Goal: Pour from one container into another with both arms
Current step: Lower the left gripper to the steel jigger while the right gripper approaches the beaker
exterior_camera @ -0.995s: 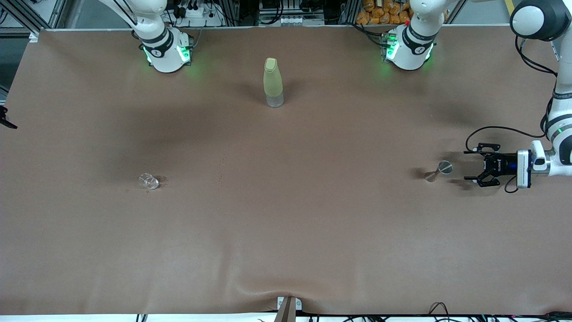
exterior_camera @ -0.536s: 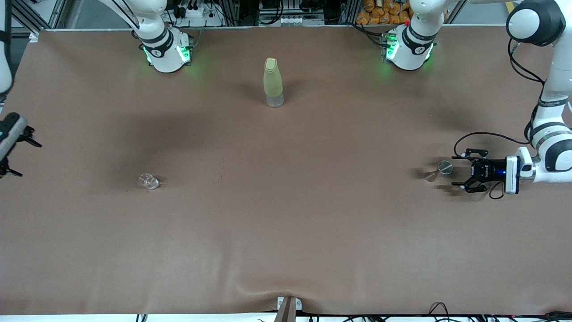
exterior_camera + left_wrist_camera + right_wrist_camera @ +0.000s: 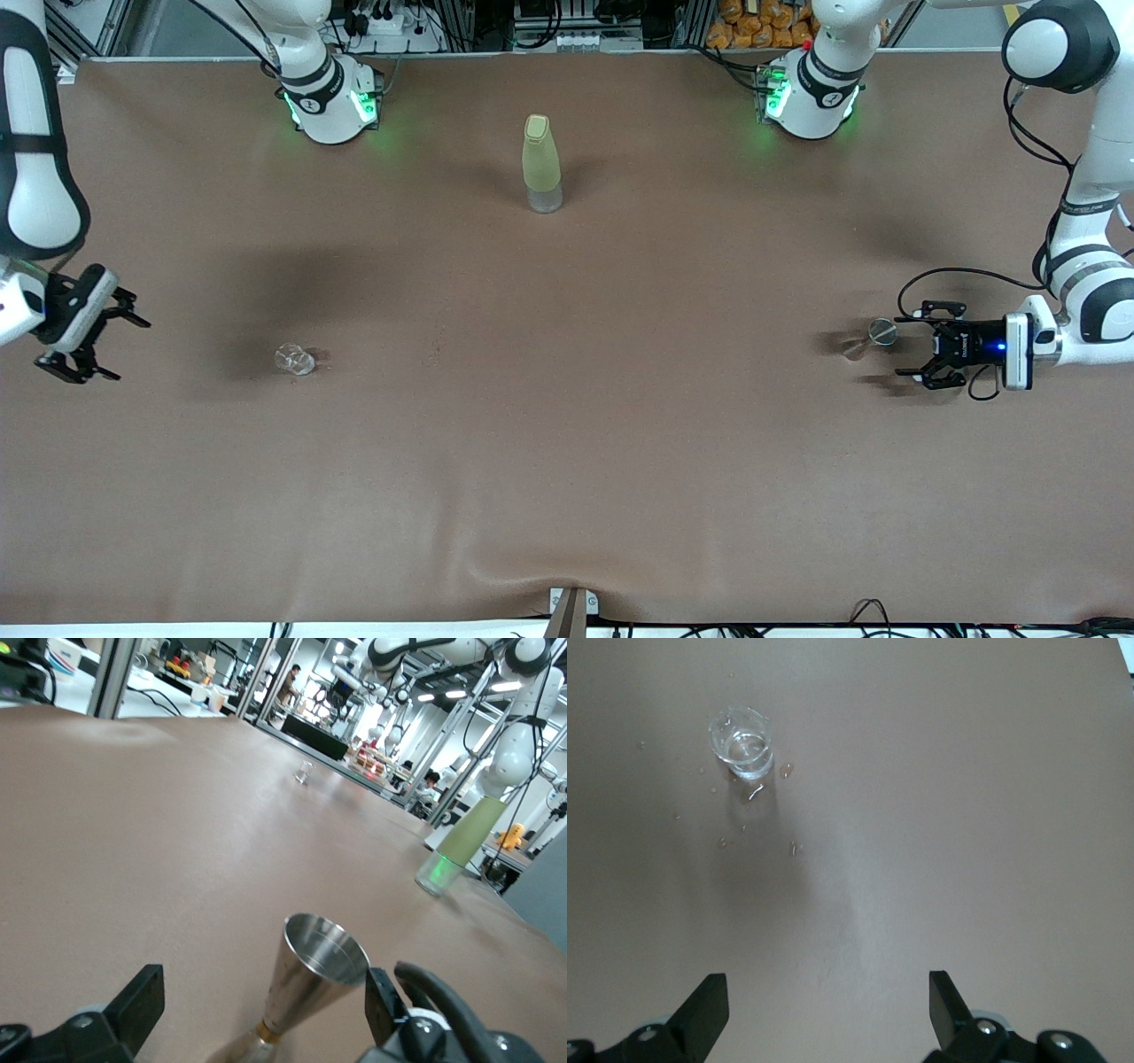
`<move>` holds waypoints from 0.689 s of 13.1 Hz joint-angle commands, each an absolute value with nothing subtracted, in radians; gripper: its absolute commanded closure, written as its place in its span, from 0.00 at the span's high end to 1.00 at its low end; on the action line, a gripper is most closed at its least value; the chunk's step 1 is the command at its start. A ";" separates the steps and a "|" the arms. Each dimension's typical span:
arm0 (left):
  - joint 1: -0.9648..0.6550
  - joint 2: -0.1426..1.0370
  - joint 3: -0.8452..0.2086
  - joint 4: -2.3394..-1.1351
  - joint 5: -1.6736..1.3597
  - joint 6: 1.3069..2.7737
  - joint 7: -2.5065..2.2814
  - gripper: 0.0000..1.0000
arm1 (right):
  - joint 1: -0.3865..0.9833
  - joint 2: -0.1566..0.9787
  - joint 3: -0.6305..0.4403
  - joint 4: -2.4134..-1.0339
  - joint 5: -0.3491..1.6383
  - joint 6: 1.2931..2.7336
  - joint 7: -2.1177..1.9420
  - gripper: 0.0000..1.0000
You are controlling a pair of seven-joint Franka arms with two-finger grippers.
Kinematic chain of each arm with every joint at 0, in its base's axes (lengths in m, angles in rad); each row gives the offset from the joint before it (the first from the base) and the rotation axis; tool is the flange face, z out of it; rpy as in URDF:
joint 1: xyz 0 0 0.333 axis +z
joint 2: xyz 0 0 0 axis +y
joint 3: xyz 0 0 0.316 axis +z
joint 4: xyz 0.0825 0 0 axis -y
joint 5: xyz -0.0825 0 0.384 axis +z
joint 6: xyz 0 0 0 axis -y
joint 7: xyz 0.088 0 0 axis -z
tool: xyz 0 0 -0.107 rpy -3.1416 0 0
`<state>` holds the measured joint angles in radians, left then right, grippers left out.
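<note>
- Two task vessels stand well apart on the brown table (image 3: 567, 461): tiny clear glass cup (image 3: 294, 359) toward the right arm's end, small silver jigger (image 3: 870, 337) toward the left arm's end, both upright and about equally near the front camera.
- Ringed by small droplets on the cloth in the right wrist view; cup (image 3: 743, 744) untouched.
- Flanked by the left gripper (image 3: 905, 339), fingers spread wide, low beside the table and level with the jigger; nothing gripped. Compared with a second ago, moved in from the table's end so that its fingertips now reach the jigger's cup end.
- Seen in the left wrist view standing between the two spread fingers (image 3: 131, 1005), jigger (image 3: 306, 979) with its open upper cup catching light; base cut off at the picture's edge, contact with either finger not clear.
- Entered from the table's edge since a second ago, when only a sliver showed: right gripper (image 3: 111, 347), now over the table near the right arm's end, fingers apart and empty, well short of the cup.
- Farther from the front camera, between the two bases: tall yellow-green bottle (image 3: 541, 164), upright, unchanged.
- Hard to tell whether the cup holds liquid; glass barely distinct from the cloth in the front view.
</note>
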<state>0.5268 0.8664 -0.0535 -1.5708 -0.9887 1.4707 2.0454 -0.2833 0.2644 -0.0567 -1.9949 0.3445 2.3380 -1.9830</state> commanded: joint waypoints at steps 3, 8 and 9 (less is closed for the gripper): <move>0.538 0.850 -0.075 -1.546 -1.019 1.411 2.158 1.00 | -0.291 0.392 -0.081 -1.994 0.659 2.370 -2.303 1.00; 0.538 0.859 -0.078 -1.546 -1.006 1.411 2.321 1.00 | -0.291 0.504 -0.118 -2.000 1.036 2.251 -2.661 1.00; 0.543 0.862 -0.078 -1.546 -1.011 1.411 2.335 1.00 | -0.291 0.524 -0.126 -2.000 1.086 2.212 -2.705 1.00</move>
<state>0.5300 0.8647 -0.0749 -1.5405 -1.0037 1.4261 2.2982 -0.2835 0.4895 -0.1162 -2.0061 0.9886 2.2634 -2.6031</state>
